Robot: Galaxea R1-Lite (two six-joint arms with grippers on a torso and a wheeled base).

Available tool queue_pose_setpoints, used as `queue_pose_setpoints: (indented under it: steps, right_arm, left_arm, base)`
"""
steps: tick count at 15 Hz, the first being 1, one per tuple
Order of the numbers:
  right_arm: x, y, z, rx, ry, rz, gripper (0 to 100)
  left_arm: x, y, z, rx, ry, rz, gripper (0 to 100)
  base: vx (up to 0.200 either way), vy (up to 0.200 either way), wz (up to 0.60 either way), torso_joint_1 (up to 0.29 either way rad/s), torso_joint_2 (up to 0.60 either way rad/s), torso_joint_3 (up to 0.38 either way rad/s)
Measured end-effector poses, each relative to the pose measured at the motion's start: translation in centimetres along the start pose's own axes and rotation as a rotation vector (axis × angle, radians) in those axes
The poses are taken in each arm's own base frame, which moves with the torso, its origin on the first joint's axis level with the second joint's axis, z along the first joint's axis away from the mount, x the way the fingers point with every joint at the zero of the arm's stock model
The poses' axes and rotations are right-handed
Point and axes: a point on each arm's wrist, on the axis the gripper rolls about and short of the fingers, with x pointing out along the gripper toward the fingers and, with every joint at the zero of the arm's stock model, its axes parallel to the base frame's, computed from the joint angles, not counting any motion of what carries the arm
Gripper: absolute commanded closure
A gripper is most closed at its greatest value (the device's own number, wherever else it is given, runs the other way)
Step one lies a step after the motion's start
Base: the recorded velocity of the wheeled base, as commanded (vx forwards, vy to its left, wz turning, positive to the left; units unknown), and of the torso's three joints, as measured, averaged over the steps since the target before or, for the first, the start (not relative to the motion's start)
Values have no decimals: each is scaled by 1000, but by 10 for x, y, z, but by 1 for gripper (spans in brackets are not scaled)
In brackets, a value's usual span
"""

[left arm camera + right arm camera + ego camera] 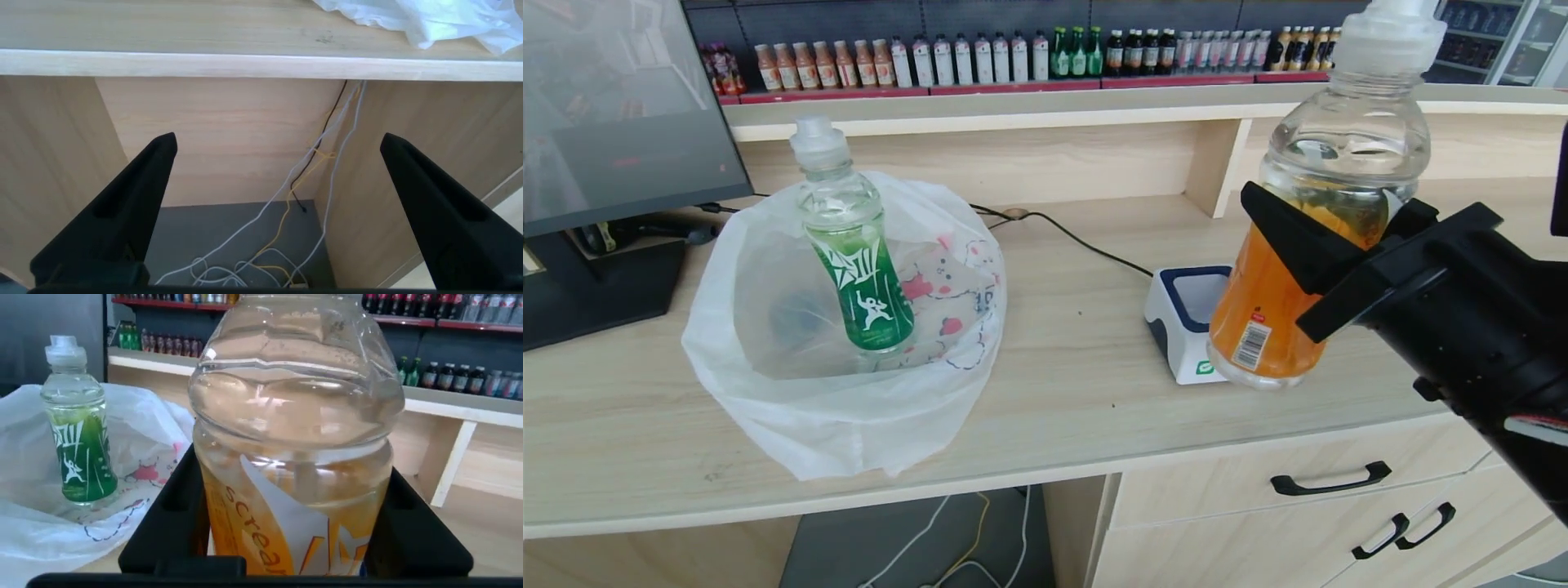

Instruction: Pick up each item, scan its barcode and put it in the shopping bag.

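R gripper clamped round the middle of an orange-label bottle, held nearly upright, its base just at the white-and-blue scanner on the wood counter; barcode shows low on the label. To the robot's left, well apart, the white shopping bag sits open w/ a green-label bottle leaning inside. L gripper, jaws wide apart & empty, hangs below the counter edge, near loose cables.
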Motion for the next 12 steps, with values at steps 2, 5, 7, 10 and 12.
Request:
queue_pose_setpoints:
  steps: [2,5,7,10,12]
  right_arm:
    - [3,0,5,-57,-34,46,100]
    - [15,-2,12,-191,-105,153,100]
    - [22,-7,9,-307,-117,246,100]
    - [32,-23,7,-465,-177,341,100]
    - [38,-30,1,-558,-203,384,100]
  left_arm:
    - [0,0,0,0,0,1,0]
    - [0,0,0,0,0,0,0]
    - [0,0,0,0,0,1,0]
    - [0,0,0,1,0,2,0]
    - [0,0,0,1,0,1,0]
  base:
    - [0,0,0,0,0,0]
    - [0,0,0,0,0,0]
    - [0,0,0,0,0,0]
    - [0,0,0,0,0,0]
    - [0,0,0,0,0,0]
